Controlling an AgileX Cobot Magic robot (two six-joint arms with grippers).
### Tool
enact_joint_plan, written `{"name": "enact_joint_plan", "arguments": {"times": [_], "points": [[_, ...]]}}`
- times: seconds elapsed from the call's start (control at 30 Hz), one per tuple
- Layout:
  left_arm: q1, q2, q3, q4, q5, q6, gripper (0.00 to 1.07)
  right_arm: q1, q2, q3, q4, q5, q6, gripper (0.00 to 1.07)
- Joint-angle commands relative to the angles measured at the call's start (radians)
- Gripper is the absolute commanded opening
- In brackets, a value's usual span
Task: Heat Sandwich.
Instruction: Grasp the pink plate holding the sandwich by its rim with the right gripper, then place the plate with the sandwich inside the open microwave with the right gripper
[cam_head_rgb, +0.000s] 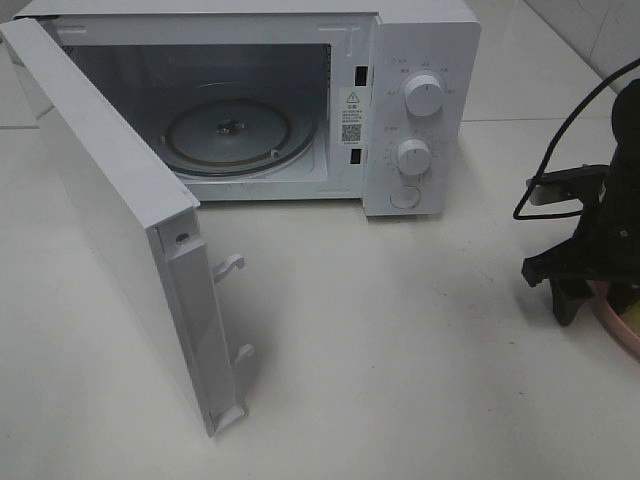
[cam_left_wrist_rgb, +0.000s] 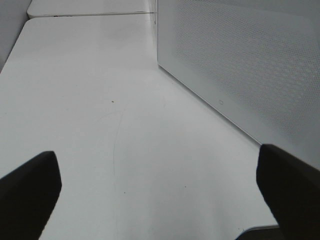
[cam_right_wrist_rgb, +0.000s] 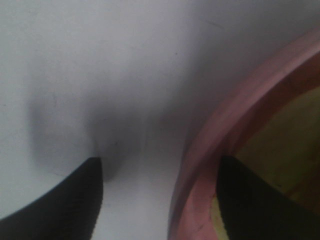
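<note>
The white microwave (cam_head_rgb: 425, 60) stands at the back with its door (cam_head_rgb: 110, 220) swung wide open to the left. Its glass turntable (cam_head_rgb: 228, 133) is bare. My right gripper (cam_head_rgb: 592, 305) is at the table's right edge, open, low over the rim of a pink plate (cam_head_rgb: 618, 325). In the right wrist view the gripper (cam_right_wrist_rgb: 160, 172) straddles the plate's rim (cam_right_wrist_rgb: 225, 125), one finger outside and one inside. A blurred yellow-tan surface inside the plate looks like the sandwich (cam_right_wrist_rgb: 282, 135). My left gripper (cam_left_wrist_rgb: 160, 167) is open and empty over the table, beside the door's outer face (cam_left_wrist_rgb: 240, 65).
The open door reaches far forward over the left half of the table, with two latch hooks (cam_head_rgb: 230, 265) on its edge. The control panel with two knobs (cam_head_rgb: 424, 95) is on the microwave's right. White table (cam_head_rgb: 400, 350) lies between microwave and plate.
</note>
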Motion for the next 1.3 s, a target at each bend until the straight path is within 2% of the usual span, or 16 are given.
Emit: {"name": "enact_joint_plan", "arguments": {"times": [0.03, 0.1, 0.13, 0.17, 0.2, 0.27, 0.8, 1.3], "points": [[-0.004, -0.020, 0.004, -0.005, -0.014, -0.002, 1.00, -0.006, 0.002, -0.002, -0.028, 0.021, 0.046, 0.44], [-0.004, -0.020, 0.004, -0.005, -0.014, -0.002, 1.00, -0.006, 0.002, -0.002, -0.047, 0.025, 0.065, 0.32], [-0.004, -0.020, 0.004, -0.005, -0.014, -0.002, 1.00, -0.006, 0.002, -0.002, -0.067, 0.032, 0.090, 0.21], [-0.004, -0.020, 0.004, -0.005, -0.014, -0.002, 1.00, -0.006, 0.002, -0.002, -0.077, 0.036, 0.101, 0.15], [-0.004, -0.020, 0.004, -0.005, -0.014, -0.002, 1.00, -0.006, 0.002, -0.002, -0.077, 0.036, 0.101, 0.15], [-0.004, -0.020, 0.004, -0.005, -0.014, -0.002, 1.00, -0.006, 0.002, -0.002, -0.083, 0.045, 0.112, 0.00], [-0.004, -0.020, 0.004, -0.005, -0.014, -0.002, 1.00, 0.002, -0.009, -0.002, -0.085, 0.086, 0.147, 0.00], [-0.004, -0.020, 0.004, -0.005, -0.014, -0.002, 1.00, 0.146, -0.033, -0.002, -0.269, 0.234, 0.308, 0.00]]}}
